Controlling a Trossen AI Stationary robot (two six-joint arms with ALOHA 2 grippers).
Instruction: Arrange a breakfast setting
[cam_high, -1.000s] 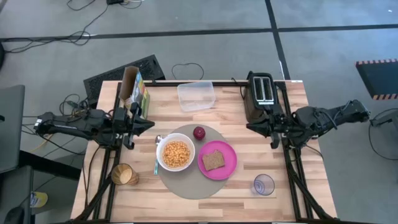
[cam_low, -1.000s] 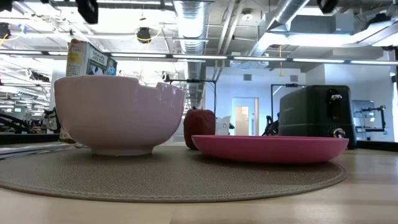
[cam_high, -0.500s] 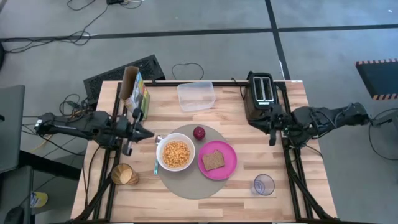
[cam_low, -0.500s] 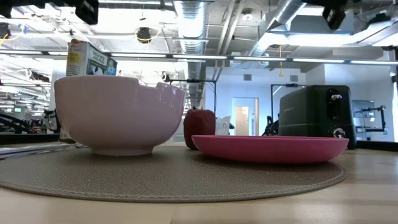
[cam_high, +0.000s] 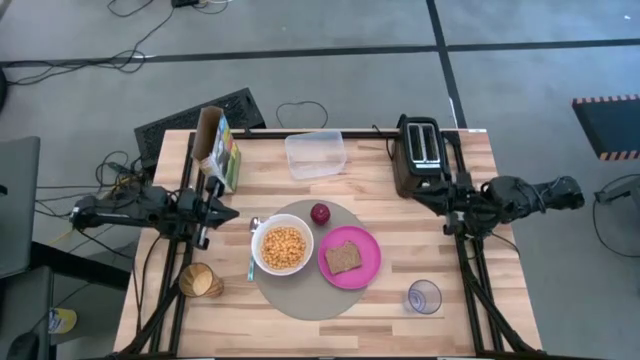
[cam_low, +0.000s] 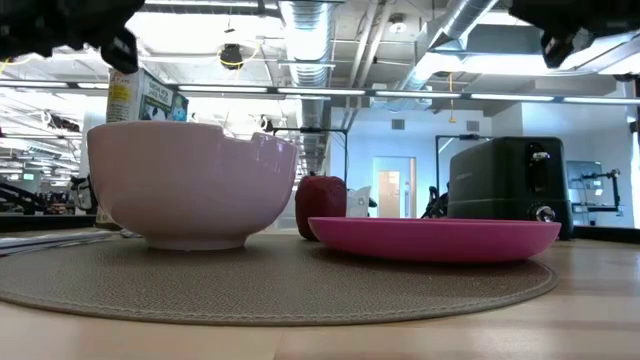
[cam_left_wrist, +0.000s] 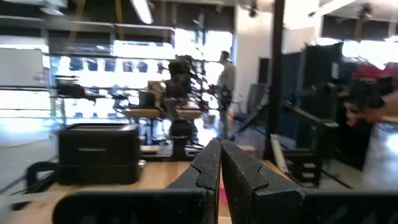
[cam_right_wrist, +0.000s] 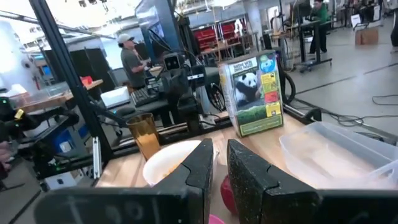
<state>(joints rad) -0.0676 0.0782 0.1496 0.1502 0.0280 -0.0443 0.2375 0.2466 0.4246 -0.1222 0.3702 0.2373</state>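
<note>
With both arms drawn back to the counter (cam_high: 420, 165) edges, the breakfast setting is seen laid out at the middle.
The left end effector (cam_high: 232, 214) is held clenched and empty at the left; on the round mat (cam_high: 300, 300) are seen the bowl (cam_high: 282, 249), the apple (cam_high: 320, 213) and the toast (cam_high: 344, 258) on the plate (cam_high: 368, 262), with the spoon just off the mat's left edge; the glass (cam_high: 424, 297) is set off the mat toward the front right; the right end effector (cam_high: 412, 196), nearly clenched on nothing, is held beside the toaster (cam_high: 421, 150).

Round mat (cam_high: 300, 290) holds cereal-filled bowl (cam_high: 282, 249), magenta plate (cam_high: 349, 257) with toast (cam_high: 343, 257), apple (cam_high: 320, 213); glass (cam_high: 424, 297) apart, apparently empty.
</note>
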